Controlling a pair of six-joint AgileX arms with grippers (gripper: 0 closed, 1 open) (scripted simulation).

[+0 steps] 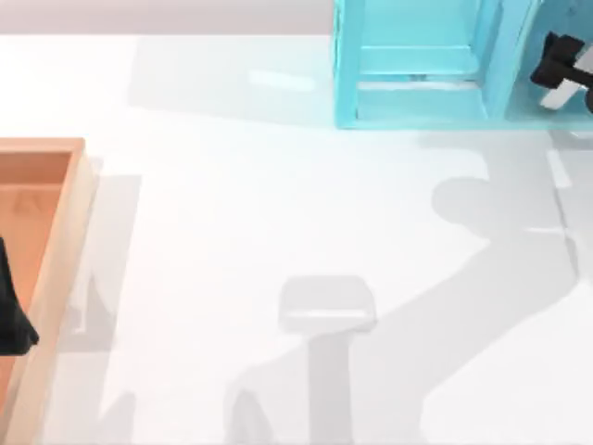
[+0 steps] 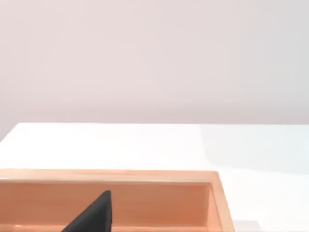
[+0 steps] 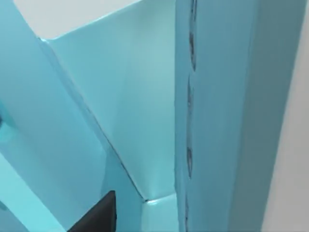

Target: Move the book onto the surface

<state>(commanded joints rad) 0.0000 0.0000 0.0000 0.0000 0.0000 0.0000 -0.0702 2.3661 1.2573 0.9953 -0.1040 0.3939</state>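
Observation:
The surface (image 1: 278, 213) is a glossy white tabletop, also seen in the left wrist view (image 2: 120, 145). A darker teal-blue slab (image 1: 517, 65), most likely the book, stands upright in the cyan shelf unit (image 1: 417, 65) at the back right. In the right wrist view the slab (image 3: 231, 116) is very close, beside the shelf's paler inner walls (image 3: 120, 96). My right gripper (image 1: 548, 67) is at the shelf's right compartment, just right of that slab. My left gripper (image 1: 14, 320) hangs over the wooden tray at the table's left edge.
An orange-brown wooden tray (image 1: 65, 241) lies along the left edge, and the left wrist view shows its rim (image 2: 145, 176). The shelf unit takes up the back right corner. Shadows of both arms fall across the middle and front of the tabletop.

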